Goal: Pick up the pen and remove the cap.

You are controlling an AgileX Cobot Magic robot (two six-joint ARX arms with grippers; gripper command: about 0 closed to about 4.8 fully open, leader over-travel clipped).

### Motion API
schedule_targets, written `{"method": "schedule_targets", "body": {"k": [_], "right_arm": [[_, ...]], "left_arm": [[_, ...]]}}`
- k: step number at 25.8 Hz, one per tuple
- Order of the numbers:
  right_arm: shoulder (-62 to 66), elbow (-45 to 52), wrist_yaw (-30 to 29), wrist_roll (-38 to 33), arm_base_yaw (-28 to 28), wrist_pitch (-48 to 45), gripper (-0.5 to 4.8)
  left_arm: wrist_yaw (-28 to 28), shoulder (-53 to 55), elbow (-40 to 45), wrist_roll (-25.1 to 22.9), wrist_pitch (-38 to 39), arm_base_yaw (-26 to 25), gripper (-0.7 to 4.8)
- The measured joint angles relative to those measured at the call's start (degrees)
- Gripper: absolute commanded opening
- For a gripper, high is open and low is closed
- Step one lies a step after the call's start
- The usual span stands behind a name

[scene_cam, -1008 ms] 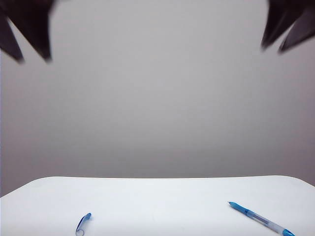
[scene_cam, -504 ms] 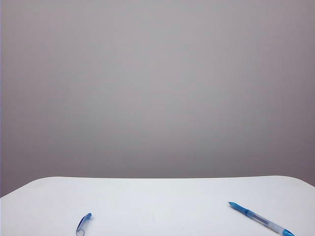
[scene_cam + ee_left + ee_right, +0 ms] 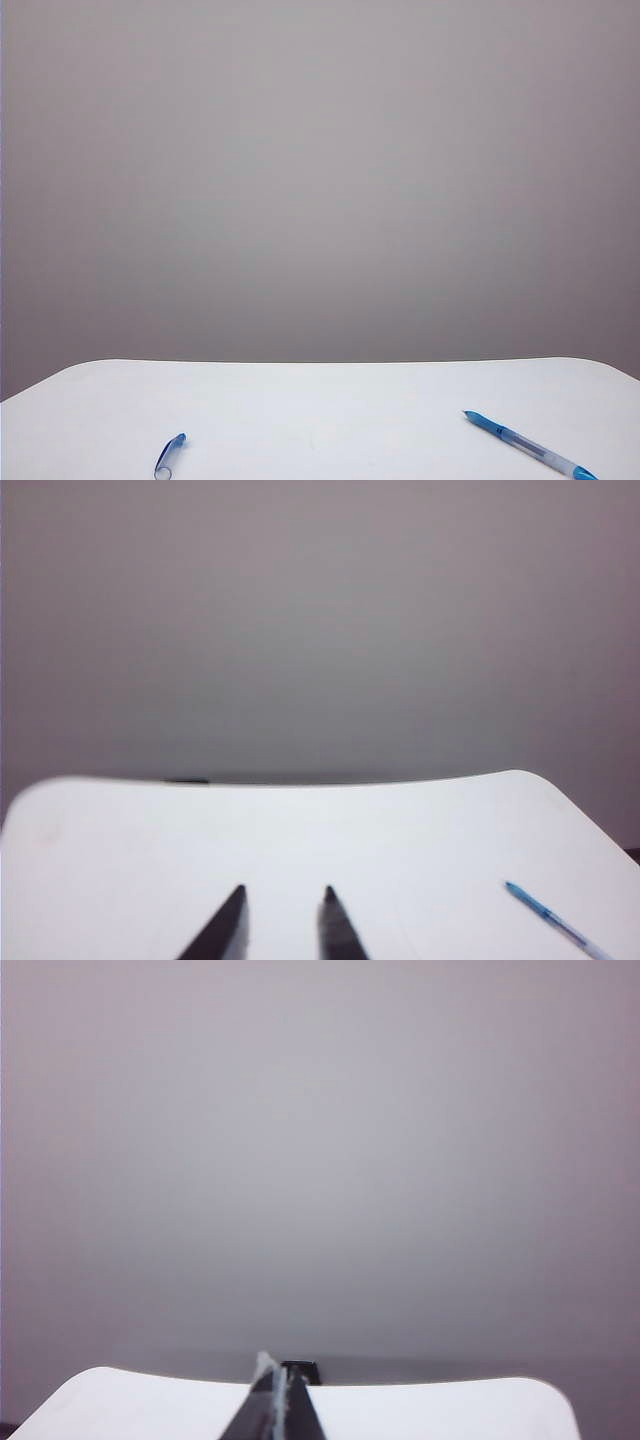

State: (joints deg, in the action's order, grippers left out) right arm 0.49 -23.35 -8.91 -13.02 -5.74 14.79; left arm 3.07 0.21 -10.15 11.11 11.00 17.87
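- The grey wall [image 3: 320, 180] fills most of the exterior view as a plain, even backdrop behind everything else; it also takes up the greater part of both wrist views.
- The white table [image 3: 320, 400] has rounded far corners and a smooth, matte top. Its far edge shows in all three views.
- The left gripper [image 3: 284, 892] appears only in its own wrist view, raised over the table near its front edge and aimed level toward the wall. Its two dark fingers [image 3: 222, 930] stand apart with bare tabletop showing in the gap between them; nothing is held.
- The right gripper [image 3: 272, 1372] appears only in its own wrist view, likewise raised over the table and pointing at the wall. Its fingers are pressed together into one narrow dark wedge with a pale line down the seam, and nothing is caught between them.
- Neither gripper shows in the exterior view.
- The pen [image 3: 530, 447] lies flat on the table at the right of the exterior view, near the front edge, set on a diagonal with its blue tip toward the middle of the table and its far end cut off by the frame. It is uncapped and touched by nothing. It also shows off to one side in the left wrist view [image 3: 555, 927].
- The cap [image 3: 169, 456] lies by itself on the table at the left of the exterior view, near the front edge, well apart from the pen, tilted on a slight diagonal.
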Motion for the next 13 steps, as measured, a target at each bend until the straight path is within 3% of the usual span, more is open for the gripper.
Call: {"method": "schedule_targets", "body": {"k": [5,7,10,13], "right_arm": [[-0.48,3.21,2.78,-0.26,-0.02,-0.28,-0.01],[-0.46,6.32,5.84,-1.18,-0.02,-2.80,-0.01],[-0.46,10.75,8.98,-1.97,-0.02,-7.37,-0.01],[-0.46,14.56,9.70,-1.95,-0.02,-9.73,-0.01]], "left_arm": [[0.39,-0.13,6.16,1.31,-3.98,-0.07,1.03],[-0.61,-0.15,7.96,1.25,-7.02,-0.11,0.50],[-1.75,-0.17,9.75,1.03,-10.47,-0.17,0.48],[-1.81,-0.17,9.94,-0.61,-9.25,-0.17,0.48]]}}
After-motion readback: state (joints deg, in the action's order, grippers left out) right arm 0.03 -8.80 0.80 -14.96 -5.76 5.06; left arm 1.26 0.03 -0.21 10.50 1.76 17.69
